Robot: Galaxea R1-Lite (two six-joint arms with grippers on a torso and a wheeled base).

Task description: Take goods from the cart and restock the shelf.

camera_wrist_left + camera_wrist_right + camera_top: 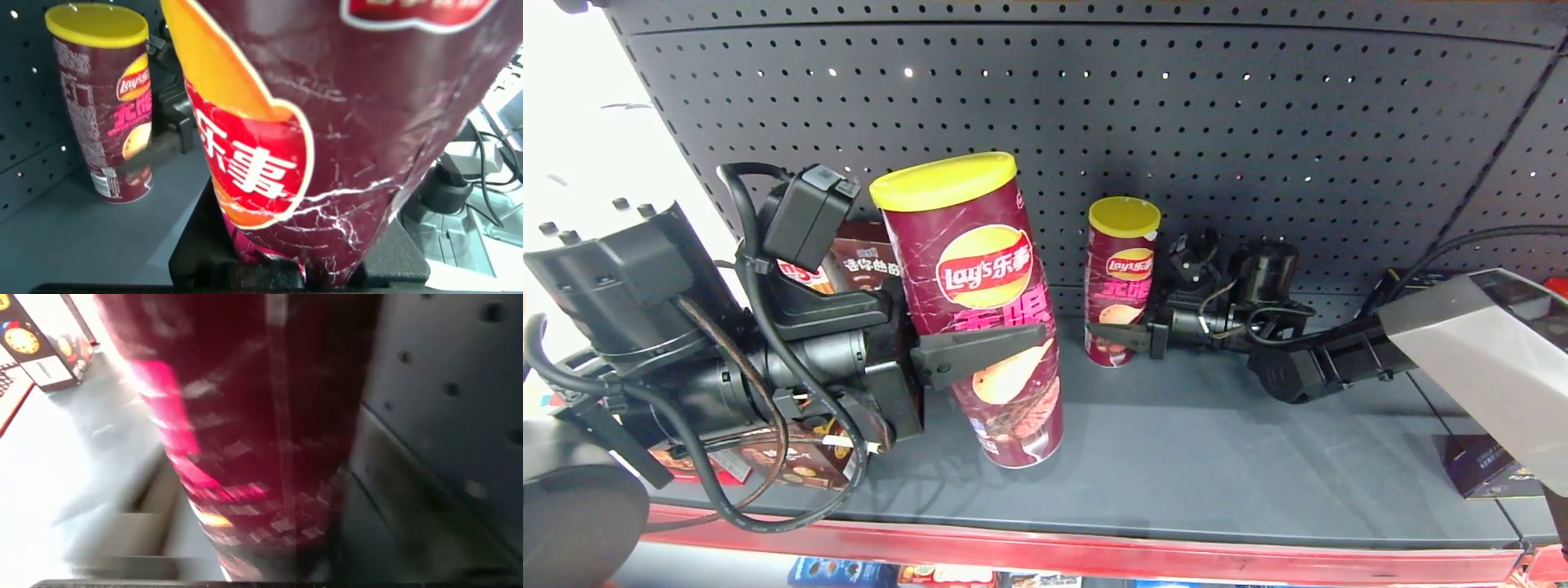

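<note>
Grip on the left side only: the left gripper (1005, 347) pinches the tilted near can (980, 269) above the shelf (1217, 457) front; the right gripper (1107, 327) is closing around the upright far can (1123, 269), pegboard (1176, 122) just behind. Left wrist view adds the far can (102, 106) beyond its fingertips; right wrist view brings pegboard holes beside its can.

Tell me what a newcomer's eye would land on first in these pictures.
The big chip can, maroon with a yellow lid, stands out first, clamped in the left gripper near the front of the grey shelf. Behind it, a small chip can of the same look stands by the pegboard, with the right gripper around it.
</note>
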